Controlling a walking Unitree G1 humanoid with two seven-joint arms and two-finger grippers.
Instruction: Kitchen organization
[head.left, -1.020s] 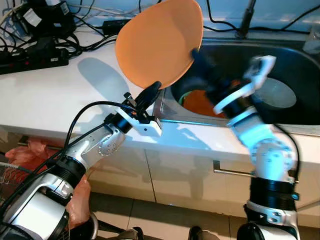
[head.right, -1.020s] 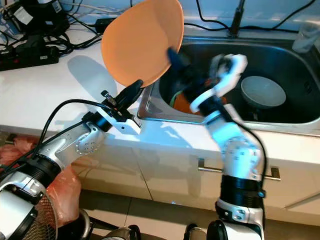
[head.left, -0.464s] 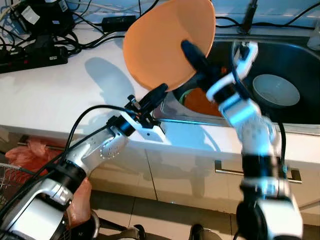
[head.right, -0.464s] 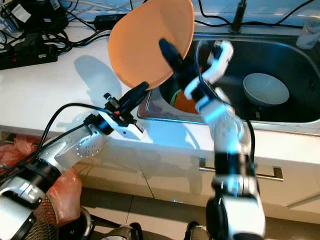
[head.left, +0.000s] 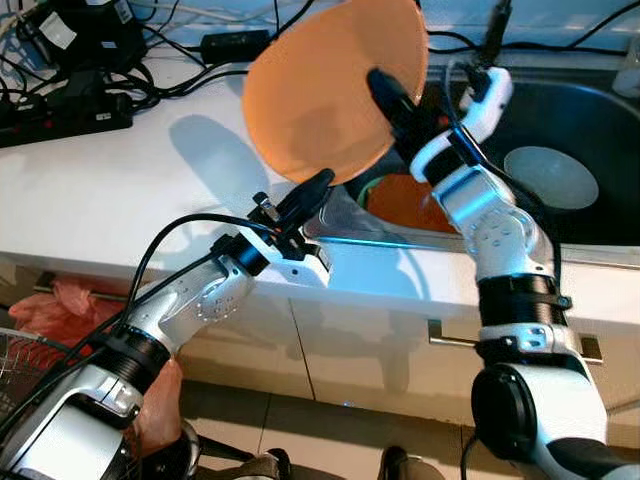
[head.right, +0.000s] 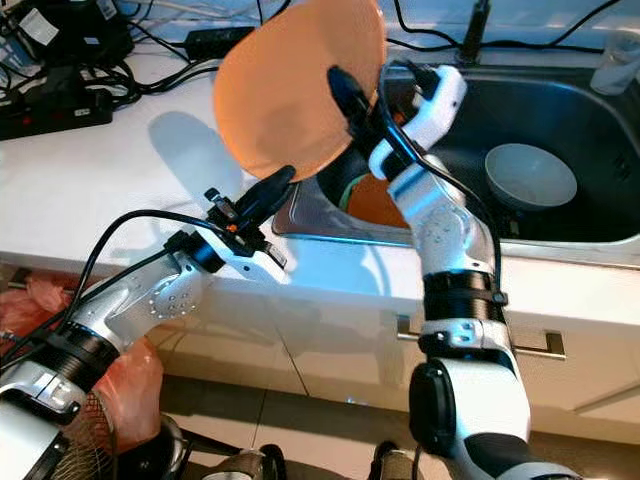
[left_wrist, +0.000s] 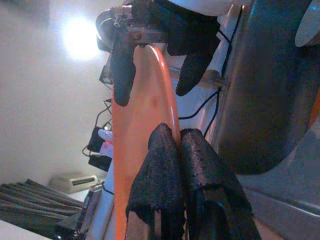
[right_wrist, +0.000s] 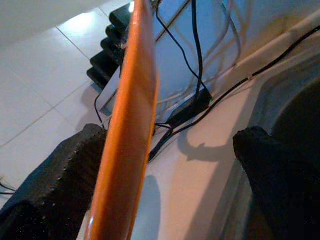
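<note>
An orange plate (head.left: 325, 95) is held aloft on edge above the white counter (head.left: 120, 190), just beside the near-left corner of the steel sink (head.left: 590, 150), as a hand-over between arms appears to be under way in a kitchen tidy-up. The plate's lower rim is pinched between the shut fingers of the left gripper (head.left: 312, 187), a clamp shown plainly in the left wrist view (left_wrist: 175, 165). The right gripper (head.left: 395, 95) is set wide open astride the opposite rim, one black finger (right_wrist: 65, 175) lying against the plate's face and the other standing clear of it; whether real contact is made cannot be settled from the head views. The next move is judged to call for that gripper to be closed squarely on the rim before the left is released, lest the plate slip. A pale bowl (head.left: 550, 177) and something orange (head.left: 405, 205) are seen lying in the sink, with cables and a power strip (head.left: 70, 110) at the counter's back.
</note>
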